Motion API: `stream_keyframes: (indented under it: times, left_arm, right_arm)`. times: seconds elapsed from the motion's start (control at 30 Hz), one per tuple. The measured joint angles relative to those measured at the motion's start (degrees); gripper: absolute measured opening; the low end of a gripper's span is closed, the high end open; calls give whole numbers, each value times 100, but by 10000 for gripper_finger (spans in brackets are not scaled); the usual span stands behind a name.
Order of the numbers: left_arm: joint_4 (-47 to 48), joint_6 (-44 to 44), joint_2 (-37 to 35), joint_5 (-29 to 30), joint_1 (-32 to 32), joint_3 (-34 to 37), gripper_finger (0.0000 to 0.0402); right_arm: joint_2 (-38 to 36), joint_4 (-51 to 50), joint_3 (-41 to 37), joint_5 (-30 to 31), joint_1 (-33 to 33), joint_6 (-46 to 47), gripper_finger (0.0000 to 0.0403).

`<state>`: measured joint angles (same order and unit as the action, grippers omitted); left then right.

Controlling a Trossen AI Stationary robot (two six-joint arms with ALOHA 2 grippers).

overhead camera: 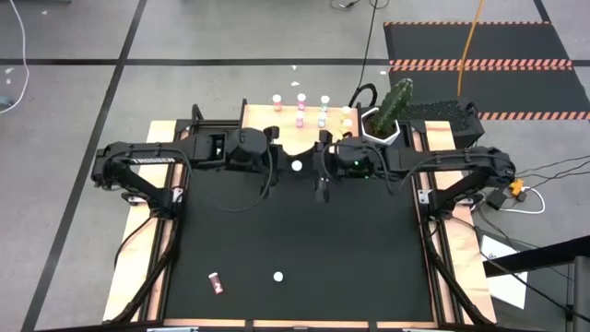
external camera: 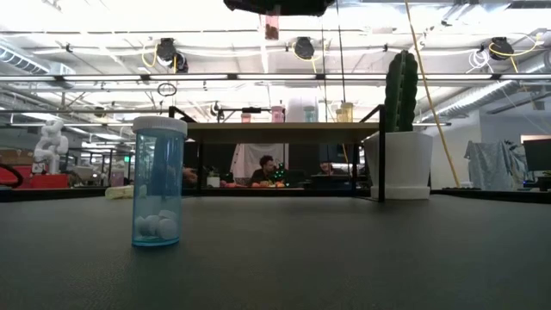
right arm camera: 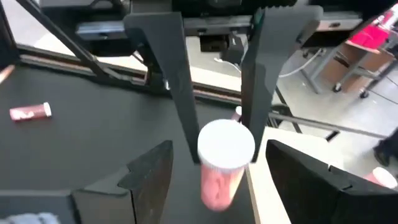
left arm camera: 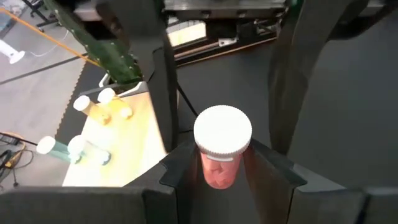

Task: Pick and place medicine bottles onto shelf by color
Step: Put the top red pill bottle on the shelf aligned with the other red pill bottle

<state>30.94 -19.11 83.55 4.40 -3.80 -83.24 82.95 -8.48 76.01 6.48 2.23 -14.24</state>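
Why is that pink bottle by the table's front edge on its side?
I can't tell why. It is tipped over: the pink bottle lies flat on the black mat, its cap pointing sideways.

L gripper clamped (fingers gripping); R gripper spread wide.

Both arms are matte black, built of boxy angular links. The left arm and the right arm each trail thin black cables. A small green light glows on the right arm's wrist housing. Their end-effector fingers are flat, dark, tapered blades.
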Motion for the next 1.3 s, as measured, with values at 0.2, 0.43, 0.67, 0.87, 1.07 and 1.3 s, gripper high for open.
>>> stream_keyframes:
  times: [0.2, 0.43, 0.67, 0.87, 1.07, 1.3]
  left_arm:
    - [-18, 180, 0, 7, 7, 0, 131]
    - [9, 399, -1, -1, 18, 0, 131]
    - [51, 617, -4, 18, 56, 0, 131]
    - [48, 682, -2, 29, 55, 4, 131]
    - [31, 623, 0, 31, 55, 2, 131]
    - [-10, 614, 0, 29, 55, 4, 131]
  right_arm:
    - [12, 39, 0, -525, 192, 13, 232]
    - [-23, 6, 0, -811, 228, 61, 186]
    - [-145, -76, -5, -805, 226, 77, 186]
    - [-262, -48, -4, -800, 224, 98, 204]
    - [-252, -116, -4, -804, 224, 114, 211]
    - [-229, -122, -4, -806, 224, 176, 191]
